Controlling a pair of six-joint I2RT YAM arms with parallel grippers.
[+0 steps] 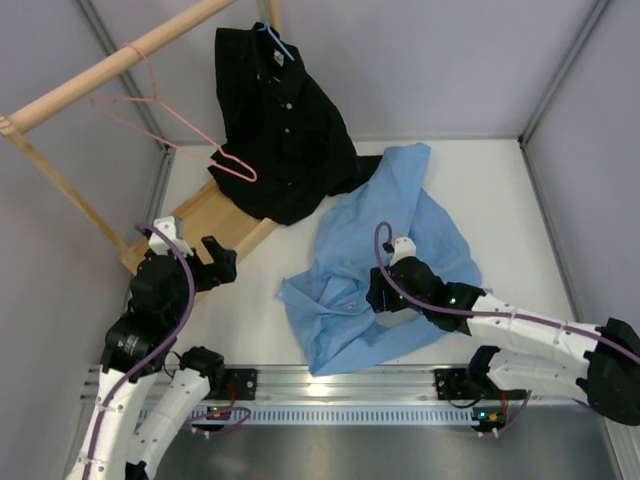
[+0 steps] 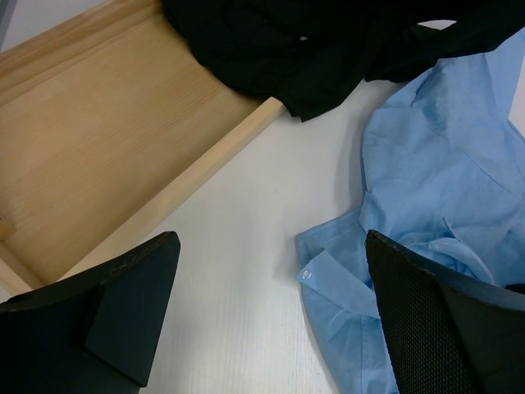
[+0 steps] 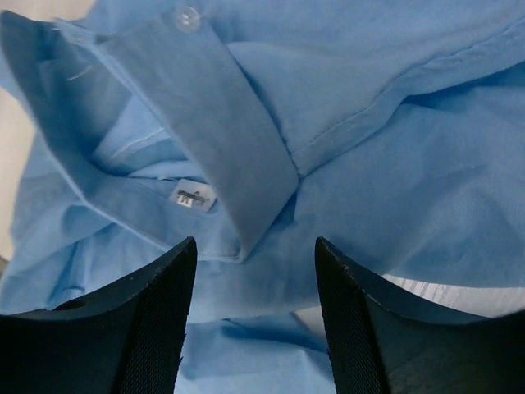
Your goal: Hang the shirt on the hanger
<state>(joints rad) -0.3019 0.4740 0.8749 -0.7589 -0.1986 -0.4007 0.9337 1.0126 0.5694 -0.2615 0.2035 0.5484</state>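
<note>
The light blue shirt (image 1: 380,240) lies crumpled on the white table, its collar toward the near left. The pink wire hanger (image 1: 170,125) hangs by its hook from the wooden rail at the upper left, bare. My right gripper (image 1: 378,296) is low over the shirt's collar area. In the right wrist view it (image 3: 256,246) is open, with the collar flap (image 3: 213,123) and size label just beyond the fingertips and nothing pinched. My left gripper (image 1: 222,262) hovers wide open over bare table (image 2: 271,246), left of the shirt's edge (image 2: 435,164).
A black shirt (image 1: 285,130) hangs on a blue hanger (image 1: 275,40) from the wooden rail (image 1: 110,65), its hem draped over the rack's wooden base (image 1: 215,215) and touching the blue shirt. Grey walls close in the table (image 1: 500,190) on both sides.
</note>
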